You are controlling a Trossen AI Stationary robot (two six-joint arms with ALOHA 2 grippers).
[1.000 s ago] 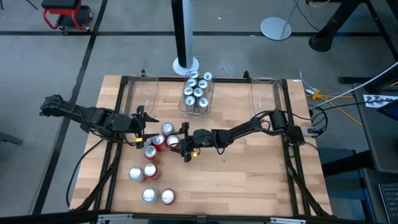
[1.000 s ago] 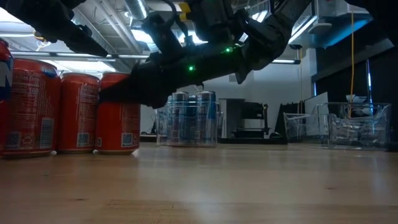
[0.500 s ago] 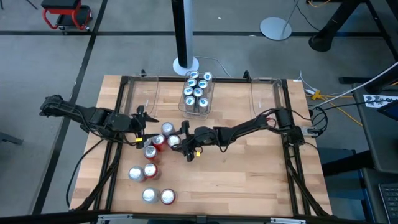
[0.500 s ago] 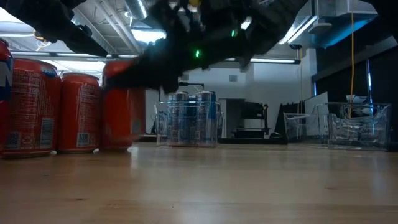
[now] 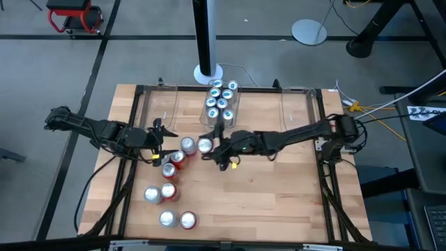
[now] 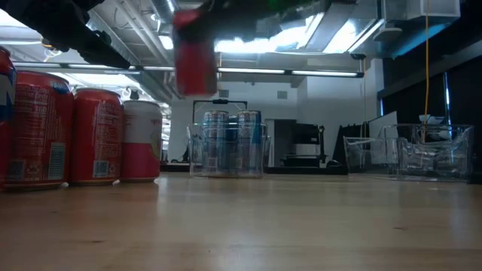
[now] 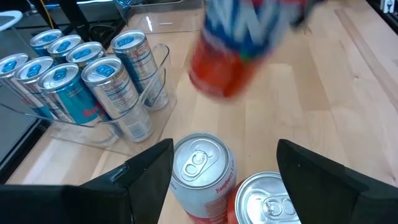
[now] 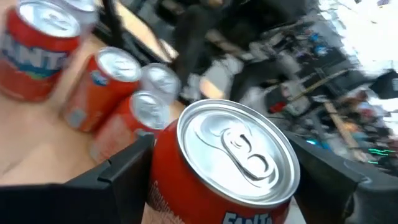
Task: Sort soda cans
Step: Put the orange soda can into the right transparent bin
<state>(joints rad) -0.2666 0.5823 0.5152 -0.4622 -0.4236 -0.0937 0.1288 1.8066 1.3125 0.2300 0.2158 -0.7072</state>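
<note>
Red soda can hangs above the desk, pinched in your right end effector, raised so it clears the standing cans. Your left end effector waits spread beside that cluster, holding nothing.

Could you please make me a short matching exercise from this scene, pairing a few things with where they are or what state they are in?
Things:
1. Red can in the right gripper
2. Blue-and-white cans
3. Left gripper
4. Clear bins seen at the right of the low view

Places or states:
A. Packed in a clear bin at the table's far edge
B. Open, beside the red cans on the table
C. Lifted off the table
D. No cans visible inside

Pairs: 1-C, 2-A, 3-B, 4-D
</note>
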